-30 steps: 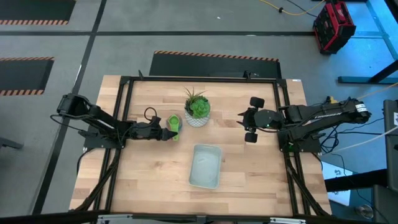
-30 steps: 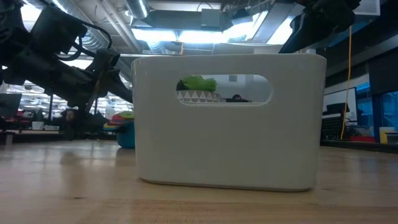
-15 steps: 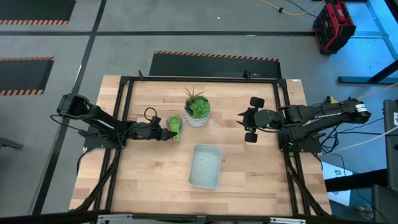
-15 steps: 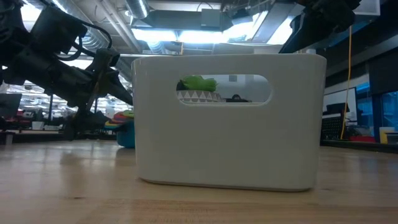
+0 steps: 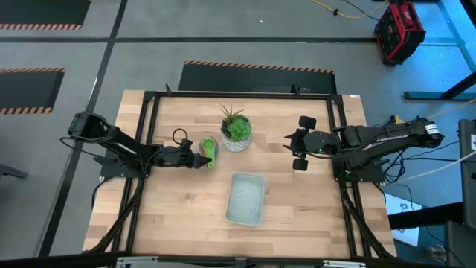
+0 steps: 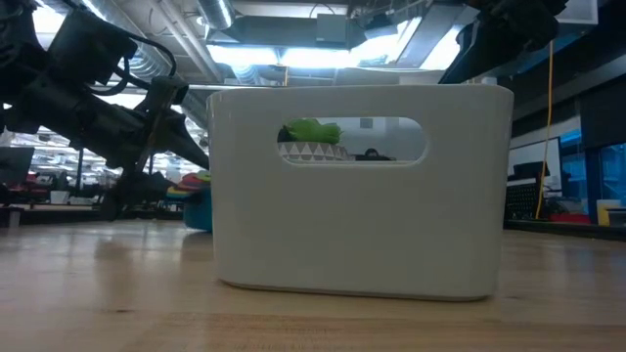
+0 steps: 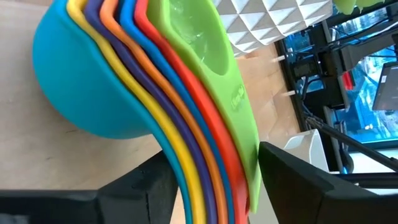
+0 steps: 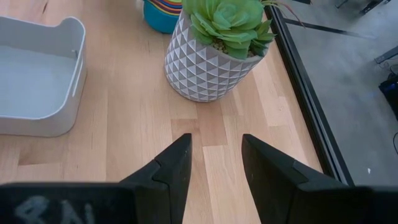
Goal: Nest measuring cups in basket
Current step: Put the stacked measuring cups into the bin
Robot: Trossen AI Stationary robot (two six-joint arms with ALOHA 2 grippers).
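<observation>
Your left gripper point(image 7: 214, 180) has its fingers set either side of the stacked handles of the measuring cups point(image 5: 209, 152), which sit already nested on the bench point(image 5: 178, 201) left of centre in the high view, beside the plant pot point(image 5: 236, 135). Close firmly on all the handles, lift straight up, then carry them to the basket point(image 5: 246, 199), lower centre. Your right gripper point(image 8: 214, 158) waits at right, fingers apart.
</observation>
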